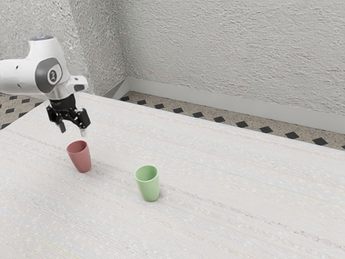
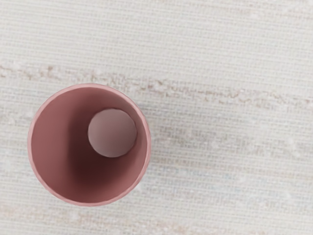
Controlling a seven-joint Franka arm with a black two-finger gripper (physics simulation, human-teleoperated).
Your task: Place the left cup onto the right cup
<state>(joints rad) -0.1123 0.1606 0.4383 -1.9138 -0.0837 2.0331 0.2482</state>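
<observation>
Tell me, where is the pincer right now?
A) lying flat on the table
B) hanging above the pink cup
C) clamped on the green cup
B: the pincer hangs open above the pink cup, which stands upright and untouched; the green cup stands apart.

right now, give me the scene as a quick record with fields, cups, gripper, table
red cup: upright on the table, mouth up, empty inside in the wrist view
green cup: upright on the table, toward the exterior view's right of the red cup, not touching it
gripper: open, holding nothing, hovering just above the red cup
table: pale wood-grain top
task state: cups not yet stacked
</observation>
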